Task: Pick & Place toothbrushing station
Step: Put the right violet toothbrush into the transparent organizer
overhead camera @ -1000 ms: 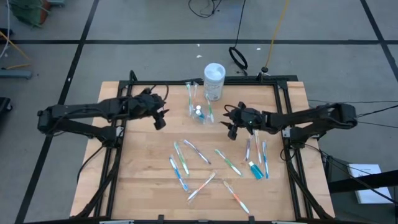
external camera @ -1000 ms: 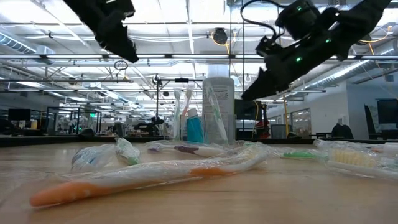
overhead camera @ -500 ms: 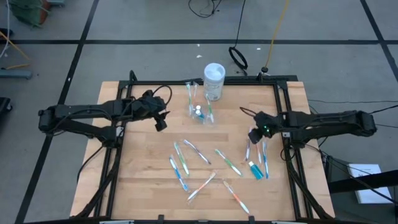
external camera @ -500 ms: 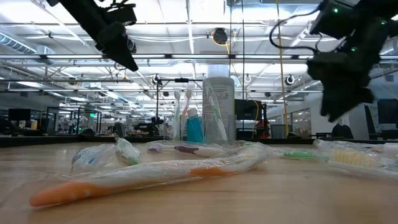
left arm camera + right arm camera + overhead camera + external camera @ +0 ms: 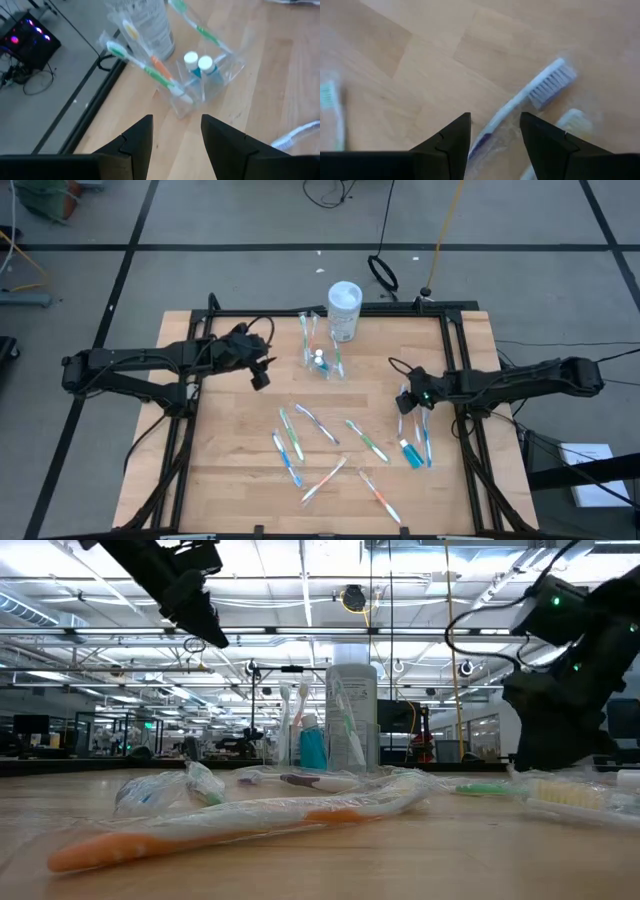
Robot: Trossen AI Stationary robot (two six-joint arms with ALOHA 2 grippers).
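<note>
Lowered since the earlier frame, the right gripper (image 5: 492,137) is held spread over a wrapped toothbrush (image 5: 520,102). Farther back, the holder (image 5: 320,362) is faced by the spread left gripper (image 5: 175,137).

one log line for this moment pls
left tool open, raised near toothbrushing station | right tool open, low over wrapped toothbrush | nothing held

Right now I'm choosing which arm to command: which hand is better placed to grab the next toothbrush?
The right hand: open, low over the wrapped toothbrush between its fingers. The left hand hangs high near the holder.
</note>
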